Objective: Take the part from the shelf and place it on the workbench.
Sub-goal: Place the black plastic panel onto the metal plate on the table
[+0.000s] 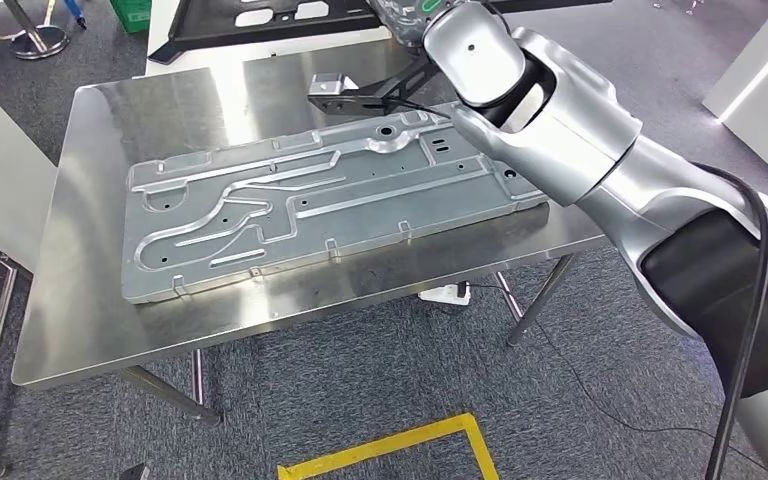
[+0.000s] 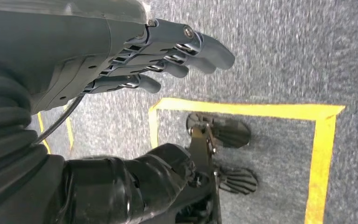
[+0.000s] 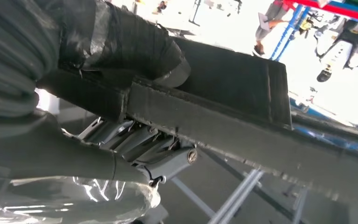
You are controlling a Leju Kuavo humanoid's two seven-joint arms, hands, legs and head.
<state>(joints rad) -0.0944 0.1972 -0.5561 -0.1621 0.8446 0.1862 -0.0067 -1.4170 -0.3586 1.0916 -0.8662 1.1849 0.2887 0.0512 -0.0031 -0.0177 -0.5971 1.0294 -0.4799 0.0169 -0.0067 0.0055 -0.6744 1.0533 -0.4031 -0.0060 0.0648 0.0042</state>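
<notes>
One stamped panel [image 1: 320,215] on workbench [image 1: 80,300]

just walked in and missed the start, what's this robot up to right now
The robot stands at a steel workbench where a large stamped metal panel lies flat. Its right arm reaches across the far edge toward a black frame. The right hand has its fingers under a black bar, apparently gripping it. The left hand hangs over the floor, holding nothing.
</notes>
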